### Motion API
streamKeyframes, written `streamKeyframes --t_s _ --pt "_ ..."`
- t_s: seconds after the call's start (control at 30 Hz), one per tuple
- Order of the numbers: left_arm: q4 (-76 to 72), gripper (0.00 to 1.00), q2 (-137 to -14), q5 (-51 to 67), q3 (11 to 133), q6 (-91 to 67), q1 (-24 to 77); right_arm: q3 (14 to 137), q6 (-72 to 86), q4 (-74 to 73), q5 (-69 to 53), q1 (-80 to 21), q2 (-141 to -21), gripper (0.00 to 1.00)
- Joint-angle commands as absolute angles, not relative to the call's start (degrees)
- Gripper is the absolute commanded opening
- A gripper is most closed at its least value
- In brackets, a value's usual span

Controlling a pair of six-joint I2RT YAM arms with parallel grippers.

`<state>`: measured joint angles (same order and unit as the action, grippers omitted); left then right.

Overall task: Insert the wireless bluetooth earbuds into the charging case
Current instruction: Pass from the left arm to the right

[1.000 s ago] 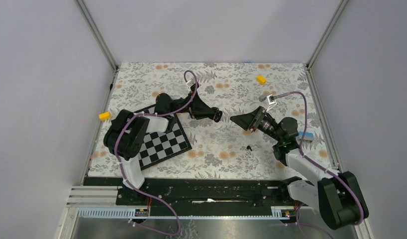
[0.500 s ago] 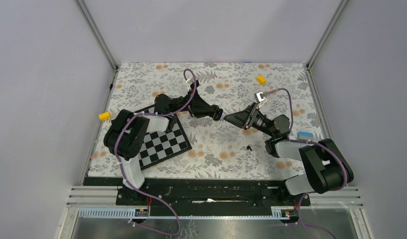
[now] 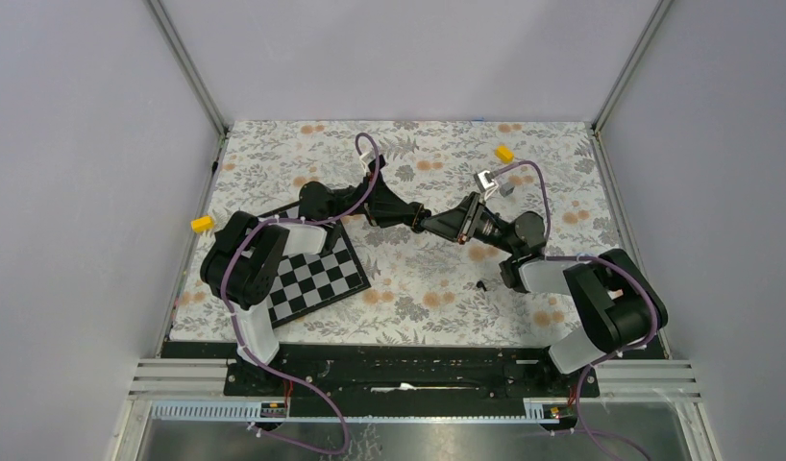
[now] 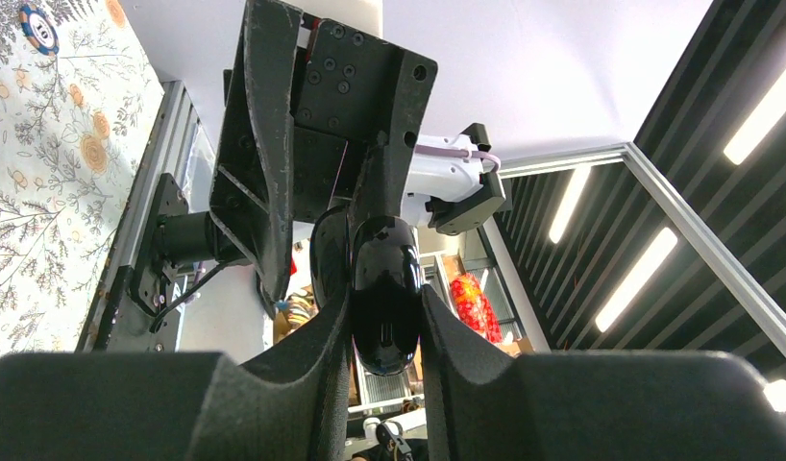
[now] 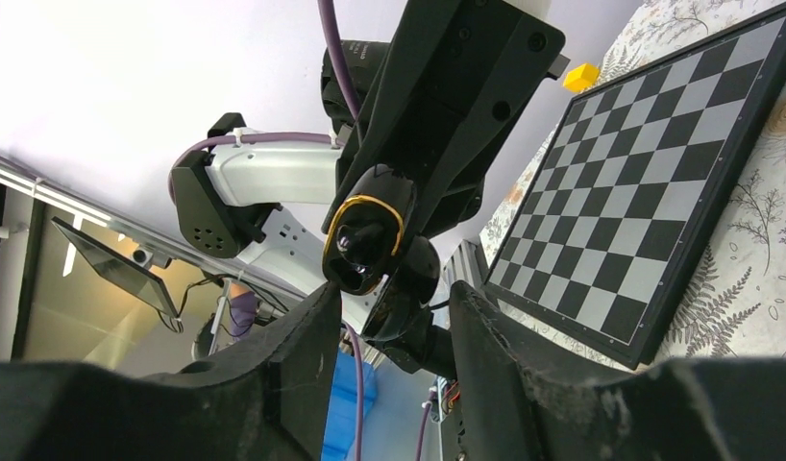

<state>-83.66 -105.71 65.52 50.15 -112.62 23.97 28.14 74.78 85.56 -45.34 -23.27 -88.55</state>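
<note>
Floral tabletop [image 3: 428,144], chessboard [image 3: 317,274] on its left. Left pincer [image 4: 384,327] clenched on charging case [image 5: 365,230], mid-air over center. Right pincer [image 5: 392,312] spread, fingers flanking case, gaps visible. One earbud [image 3: 481,285] lies on tabletop, near right arm.

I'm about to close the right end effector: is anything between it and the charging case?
Nothing visible does. The charging case, gripped by the left end effector, lies directly in front of the open right end effector, with no object between them.
</note>
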Motion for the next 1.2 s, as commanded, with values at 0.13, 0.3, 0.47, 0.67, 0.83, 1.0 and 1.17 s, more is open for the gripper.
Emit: streamKeyframes --t_s 0.13,0.3,0.47,0.67,0.83,1.0,1.17 --pt "-91.67 0.00 -103.10 63.82 51.94 -113.02 24.17 28.79 73.58 96.15 -45.09 -23.54 -89.73 0.50" --pt "-91.67 0.00 -102.82 63.83 51.98 -113.16 24.17 28.09 73.53 96.20 -44.20 -23.55 -89.76 0.38" --pt "-91.67 0.00 -102.91 64.02 51.94 -113.28 24.17 29.22 73.99 96.15 -44.56 -23.60 -90.42 0.27" --pt "-91.67 0.00 -103.07 64.16 51.77 -113.29 24.13 29.96 74.84 96.17 -44.89 -23.55 -90.38 0.16" --pt "-91.76 0.30 -103.79 64.72 52.48 -113.79 24.08 29.75 75.41 95.74 -45.40 -23.55 -90.99 0.13" --pt "-91.67 0.99 -103.47 65.83 53.27 -114.08 23.05 30.01 76.34 94.18 -46.94 -23.54 -92.32 0.10" --pt "-91.67 0.99 -102.39 66.73 51.97 -114.35 19.25 30.26 72.32 85.36 -47.98 -23.49 -91.21 0.08"
